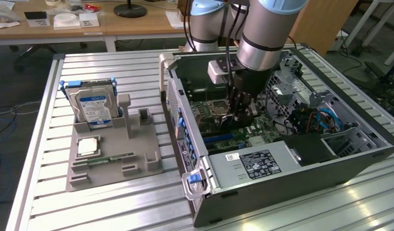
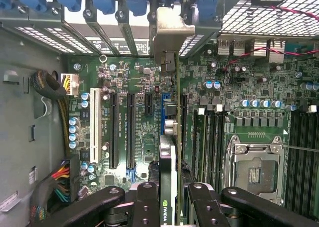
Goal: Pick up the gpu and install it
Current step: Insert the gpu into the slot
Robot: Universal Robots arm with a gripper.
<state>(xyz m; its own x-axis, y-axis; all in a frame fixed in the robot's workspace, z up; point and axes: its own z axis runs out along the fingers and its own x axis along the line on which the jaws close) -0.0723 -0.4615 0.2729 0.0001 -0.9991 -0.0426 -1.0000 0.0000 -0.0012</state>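
We saw the gripper [image 1: 240,118] clamped on the gpu [image 2: 170,154]. The slatted counter [image 1: 107,207] stood near a wooden desk [image 1: 145,26].

**A:** Exterior view is soft and even, lit from overhead. The only trouble is white glare off the desk [image 1: 370,202] slats at the near corner on the exterior view's right.

**B:** Yep, and the case [image 1: 350,159] goes murky inside, with the board [image 1: 213,108] pretty dim under the arm.

**A:** Wrist view's harsher. Light through the grille [image 2: 259,17] blows out white, and the bracket [image 2: 172,30] on the gpu [image 2: 168,187] looks washed pale.

**B:** The jaws are nearly black down there too.
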